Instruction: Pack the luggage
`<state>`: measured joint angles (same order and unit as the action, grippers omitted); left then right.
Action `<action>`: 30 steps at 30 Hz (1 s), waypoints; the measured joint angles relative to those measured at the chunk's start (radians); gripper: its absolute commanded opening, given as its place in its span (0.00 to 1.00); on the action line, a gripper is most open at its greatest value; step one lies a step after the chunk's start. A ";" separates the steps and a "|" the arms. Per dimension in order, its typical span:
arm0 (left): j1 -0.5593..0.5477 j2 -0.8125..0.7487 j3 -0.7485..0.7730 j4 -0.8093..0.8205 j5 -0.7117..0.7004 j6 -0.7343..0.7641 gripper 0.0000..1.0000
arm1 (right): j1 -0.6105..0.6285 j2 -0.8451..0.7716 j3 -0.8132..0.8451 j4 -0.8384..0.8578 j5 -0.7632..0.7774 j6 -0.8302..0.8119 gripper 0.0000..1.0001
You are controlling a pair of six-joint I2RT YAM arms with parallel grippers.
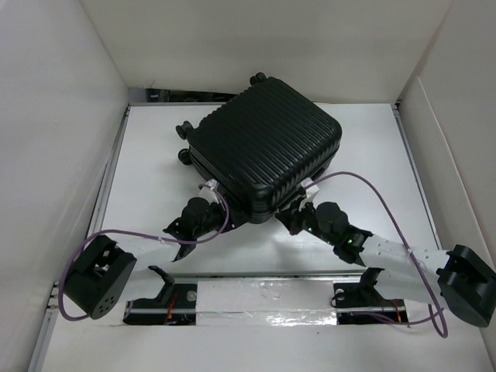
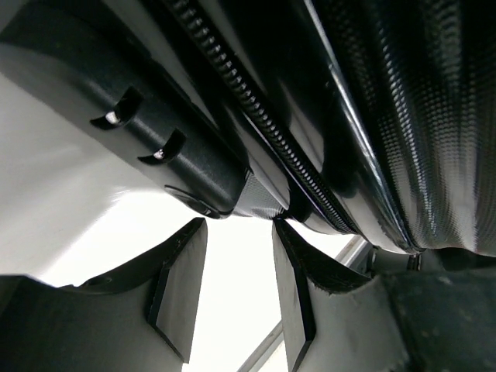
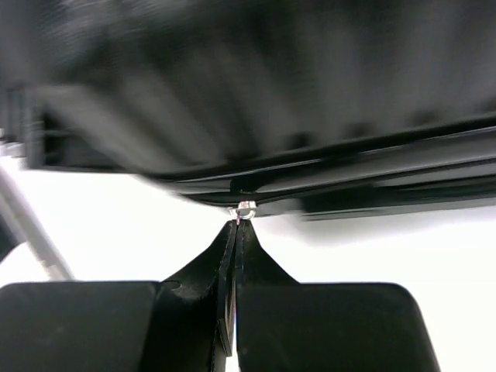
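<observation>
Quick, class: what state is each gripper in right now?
Left gripper: open, holding nothing.
Right gripper: closed, fingers at a small shiny piece on the suitcase seam.

This is a robotics lab test cell. A white desk [image 1: 372,147] is boxed in by plain white panels [image 1: 54,116] standing at 9, 12 and 3 o'clock, which closes the work area off like a booth. Two robot arms are bolted along the desk's 6 o'clock edge, the left arm [image 1: 97,280] toward 7 o'clock and the right arm [image 1: 391,254] toward 5 o'clock. Purple cables [image 1: 372,186] loop loosely from both. A metal rail [image 1: 114,167] runs along the 9 o'clock side, and shiny tape [image 1: 263,302] covers the mounting strip at 6 o'clock. A black suitcase [image 1: 267,147] lies alone toward 12 o'clock.
</observation>
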<state>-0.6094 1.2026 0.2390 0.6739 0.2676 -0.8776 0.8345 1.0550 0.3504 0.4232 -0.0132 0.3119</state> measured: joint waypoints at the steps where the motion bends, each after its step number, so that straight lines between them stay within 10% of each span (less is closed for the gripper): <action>1: -0.006 0.013 0.005 0.008 0.002 -0.004 0.36 | 0.033 0.003 0.000 0.002 0.016 0.016 0.00; 14: -0.094 0.142 0.116 -0.056 -0.052 0.008 0.39 | 0.350 0.311 0.220 0.018 0.417 0.093 0.00; 23: -0.142 0.137 0.184 -0.184 -0.162 0.081 0.66 | 0.407 0.215 0.224 -0.123 0.597 0.149 0.00; 30: 0.138 -0.196 0.116 -0.269 -0.259 0.068 0.73 | 0.465 0.029 0.094 -0.151 0.558 0.184 0.00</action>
<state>-0.4709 1.0065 0.3550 0.4046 0.0082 -0.8101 1.2999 1.0840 0.4442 0.2726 0.5446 0.4957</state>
